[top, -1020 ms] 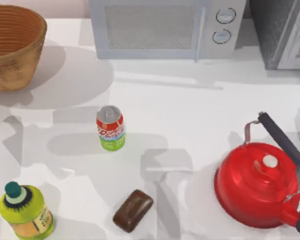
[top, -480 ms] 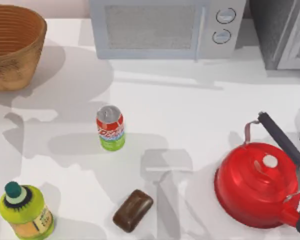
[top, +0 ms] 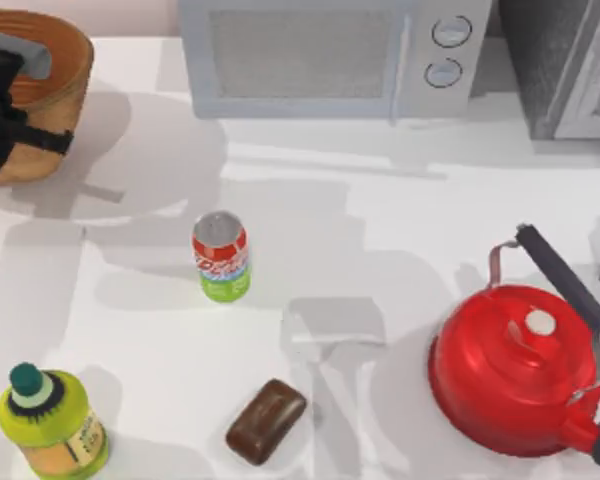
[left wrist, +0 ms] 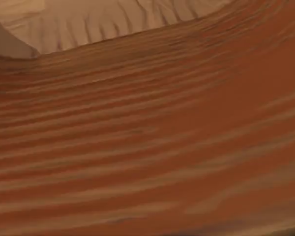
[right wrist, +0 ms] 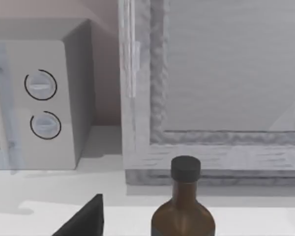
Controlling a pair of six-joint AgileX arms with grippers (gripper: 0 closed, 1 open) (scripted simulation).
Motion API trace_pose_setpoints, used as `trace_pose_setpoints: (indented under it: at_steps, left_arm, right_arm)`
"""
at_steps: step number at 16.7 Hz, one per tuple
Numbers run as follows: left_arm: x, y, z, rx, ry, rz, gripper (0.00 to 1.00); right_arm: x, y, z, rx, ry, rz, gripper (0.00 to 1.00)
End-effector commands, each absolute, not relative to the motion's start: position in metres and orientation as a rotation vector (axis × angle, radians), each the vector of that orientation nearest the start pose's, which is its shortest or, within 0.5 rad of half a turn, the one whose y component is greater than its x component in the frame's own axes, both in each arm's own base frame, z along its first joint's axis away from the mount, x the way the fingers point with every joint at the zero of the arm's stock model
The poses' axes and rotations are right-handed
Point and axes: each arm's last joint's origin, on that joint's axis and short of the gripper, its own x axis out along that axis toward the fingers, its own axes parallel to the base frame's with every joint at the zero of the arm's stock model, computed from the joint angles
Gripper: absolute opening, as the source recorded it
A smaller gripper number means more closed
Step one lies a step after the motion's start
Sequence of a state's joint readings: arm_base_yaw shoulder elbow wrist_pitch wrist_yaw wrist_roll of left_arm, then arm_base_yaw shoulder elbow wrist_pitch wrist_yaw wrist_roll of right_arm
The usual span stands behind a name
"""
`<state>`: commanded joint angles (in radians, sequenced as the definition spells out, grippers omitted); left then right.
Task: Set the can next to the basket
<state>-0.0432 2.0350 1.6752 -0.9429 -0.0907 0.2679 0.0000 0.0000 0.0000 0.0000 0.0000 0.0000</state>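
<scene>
**Count of things on the worktop**

One can (top: 221, 257) stands near the middle of the worktop (top: 380, 230). One basket (top: 50, 90) sits at the far left corner. One microwave (top: 330, 55) stands along the far edge, with two round dials (top: 451, 31) on its front. One red kettle (top: 525, 365) sits near the right edge. One green bottle (top: 48, 420) stands at the near left corner. One brown block (top: 266, 420) lies by the near edge. One brown glass bottle (right wrist: 184, 206) with a black cap shows in the right wrist view. One grey cabinet (top: 570, 65) stands at the far right corner.
</scene>
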Motion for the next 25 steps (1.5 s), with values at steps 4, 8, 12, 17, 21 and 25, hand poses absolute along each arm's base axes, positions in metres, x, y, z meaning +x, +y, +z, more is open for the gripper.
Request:
trace_pose_setpoints:
  at_steps: [4, 8, 12, 17, 21, 25]
  left_arm:
    - [0.416, -0.107, 0.198, 0.133, 1.363, -0.088, 0.00]
    - [0.384, -0.204, 0.191, 0.027, 1.450, -0.071, 0.00]
    - [0.347, -0.255, 0.182, 0.010, 1.550, -0.029, 0.00]
    - [0.338, -0.263, 0.180, 0.016, 1.573, -0.016, 0.00]
    - [0.339, -0.262, 0.177, 0.014, 1.571, -0.016, 0.00]
    - [0.338, -0.263, 0.172, 0.016, 1.573, -0.016, 0.00]
  right_arm:
    - [0.106, -0.001, 0.160, 0.000, 0.000, 0.000, 1.00]
    - [0.106, -0.001, 0.160, 0.000, 0.000, 0.000, 1.00]
    - [0.106, -0.001, 0.160, 0.000, 0.000, 0.000, 1.00]
    - [0.106, -0.001, 0.160, 0.000, 0.000, 0.000, 1.00]
    - [0.106, -0.001, 0.160, 0.000, 0.000, 0.000, 1.00]
    - [0.106, -0.001, 0.160, 0.000, 0.000, 0.000, 1.00]
